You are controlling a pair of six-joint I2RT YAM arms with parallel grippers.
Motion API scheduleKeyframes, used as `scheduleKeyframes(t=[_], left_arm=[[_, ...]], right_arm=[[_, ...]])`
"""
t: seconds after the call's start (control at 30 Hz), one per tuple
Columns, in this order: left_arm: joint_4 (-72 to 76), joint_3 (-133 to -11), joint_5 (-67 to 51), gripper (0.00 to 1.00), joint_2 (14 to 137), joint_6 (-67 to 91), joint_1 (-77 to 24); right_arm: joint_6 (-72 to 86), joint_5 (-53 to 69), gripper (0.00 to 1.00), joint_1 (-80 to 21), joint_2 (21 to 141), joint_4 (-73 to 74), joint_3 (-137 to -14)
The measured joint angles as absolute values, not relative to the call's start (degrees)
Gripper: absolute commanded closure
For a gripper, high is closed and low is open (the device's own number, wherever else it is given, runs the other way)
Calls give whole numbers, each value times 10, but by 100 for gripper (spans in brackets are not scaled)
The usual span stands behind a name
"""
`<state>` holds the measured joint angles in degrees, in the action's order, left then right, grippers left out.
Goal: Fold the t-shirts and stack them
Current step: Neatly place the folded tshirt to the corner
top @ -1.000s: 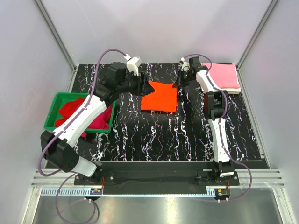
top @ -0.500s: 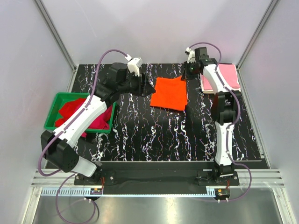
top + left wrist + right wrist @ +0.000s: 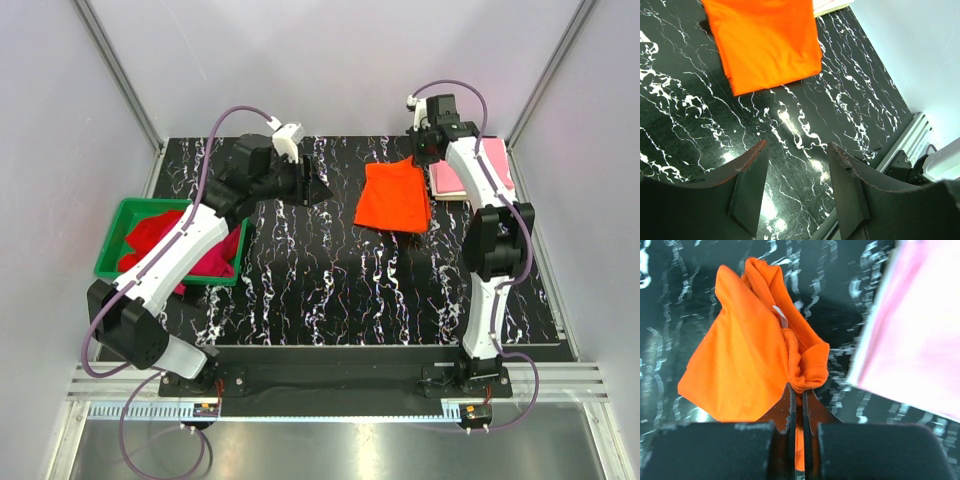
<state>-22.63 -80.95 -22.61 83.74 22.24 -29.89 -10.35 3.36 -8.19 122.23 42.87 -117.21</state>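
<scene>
orange t-shirt (image 3: 396,198): folded, bunched edge pinched in right jaws, beside pink t-shirt (image 3: 920,335); left jaws spread, empty.

Orange shirt (image 3: 395,197) rightward (beside pink one (image 3: 503,160))

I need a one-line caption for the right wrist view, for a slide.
Right hand shut on the bunched edge of a bright orange cloth t-shirt, beside a folded pink cloth t-shirt.
</scene>
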Motion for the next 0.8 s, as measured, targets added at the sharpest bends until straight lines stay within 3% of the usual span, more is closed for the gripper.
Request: scheduleKeyframes(t=[0.37, 0.8], left_arm=[[-226, -809, -227, 44, 837, 223, -308], [-226, -809, -227, 43, 837, 223, -309]], right_arm=[[-165, -35, 100, -62, 1181, 417, -1187], [-199, -38, 100, 11, 1206, 447, -1321]])
